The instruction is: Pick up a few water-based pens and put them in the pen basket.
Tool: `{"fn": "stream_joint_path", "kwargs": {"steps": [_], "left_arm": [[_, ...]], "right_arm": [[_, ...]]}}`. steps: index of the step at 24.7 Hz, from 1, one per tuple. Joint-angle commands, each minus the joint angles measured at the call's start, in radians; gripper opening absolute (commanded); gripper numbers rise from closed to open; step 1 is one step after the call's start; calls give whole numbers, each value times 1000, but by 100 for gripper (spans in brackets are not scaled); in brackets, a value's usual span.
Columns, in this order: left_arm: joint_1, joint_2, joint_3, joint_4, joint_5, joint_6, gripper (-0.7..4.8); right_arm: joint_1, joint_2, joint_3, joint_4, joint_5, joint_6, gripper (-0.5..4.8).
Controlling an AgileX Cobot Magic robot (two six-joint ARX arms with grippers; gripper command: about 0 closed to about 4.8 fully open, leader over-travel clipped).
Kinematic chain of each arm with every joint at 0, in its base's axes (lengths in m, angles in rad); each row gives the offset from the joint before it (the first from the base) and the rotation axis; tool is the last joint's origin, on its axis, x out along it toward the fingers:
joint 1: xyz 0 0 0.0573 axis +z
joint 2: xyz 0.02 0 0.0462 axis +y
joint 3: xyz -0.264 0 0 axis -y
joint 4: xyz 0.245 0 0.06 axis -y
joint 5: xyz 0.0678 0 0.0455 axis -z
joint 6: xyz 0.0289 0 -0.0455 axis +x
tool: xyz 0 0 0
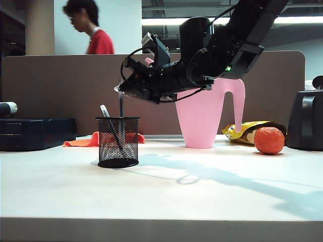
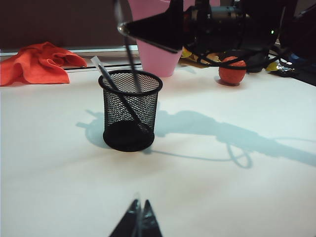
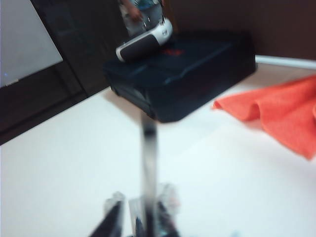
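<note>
- Fingers of right gripper (image 1: 121,89) sit just above the small black wire-mesh pen basket (image 1: 118,141) in exterior view, a thin dark-core pen (image 1: 121,107) hanging upright from them down into the cup; pinched or loose, can't tell here.
- Same view: second pen with pale cap (image 1: 108,124) leans inside the basket. Tall pink plastic watering can (image 1: 202,117) stands behind the arm, round orange ball (image 1: 269,140) and yellow snack bag (image 1: 243,130) to its right, crumpled orange cloth (image 1: 89,140) behind the basket, flat dark case (image 1: 36,133) far left. White table (image 1: 161,191).
- Left wrist view: left gripper (image 2: 138,220) fingertips pressed together, well above bare table, well short of the basket (image 2: 130,109). Both pens inside it, one leaning (image 2: 109,80), one near upright (image 2: 132,66) under the right gripper (image 2: 123,28).
- Right wrist view: blurred. Pen (image 3: 148,163) sticks out between the right gripper (image 3: 143,210) fingers; grip can't be told. Dark case (image 3: 187,69) and orange cloth (image 3: 276,113) beyond.
</note>
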Motion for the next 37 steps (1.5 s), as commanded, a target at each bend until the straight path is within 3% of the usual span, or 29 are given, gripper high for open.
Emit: {"fn": "stream_joint_path", "kwargs": {"steps": [1, 2, 5, 10, 12, 16, 23, 26, 30, 37], "left_arm": [[1, 1, 2, 8, 4, 1, -5], [2, 1, 2, 8, 4, 1, -4], [2, 1, 2, 8, 4, 1, -4], [2, 1, 2, 9, 4, 1, -4], [2, 1, 2, 8, 3, 1, -4], [2, 1, 2, 9, -4, 5, -4], [2, 1, 2, 9, -98, 4, -4], [2, 1, 2, 8, -137, 4, -5], [2, 1, 2, 10, -195, 4, -5], [2, 1, 2, 29, -290, 4, -5]], "right_arm": [[1, -5, 3, -43, -2, -3, 123], [1, -5, 3, -44, -2, -3, 121], [0, -20, 3, -42, -2, -4, -14], [-21, -101, 3, -60, 7, -19, -6], [-40, -154, 4, -131, 35, -82, -7], [-103, -294, 3, -434, 146, -224, -7], [-266, -499, -10, -791, 163, -351, -6], [-339, -602, -92, -827, 159, -352, -6], [-461, -831, -321, -805, 163, -352, -6], [-501, -1192, -639, -719, 304, -336, -6]]}}
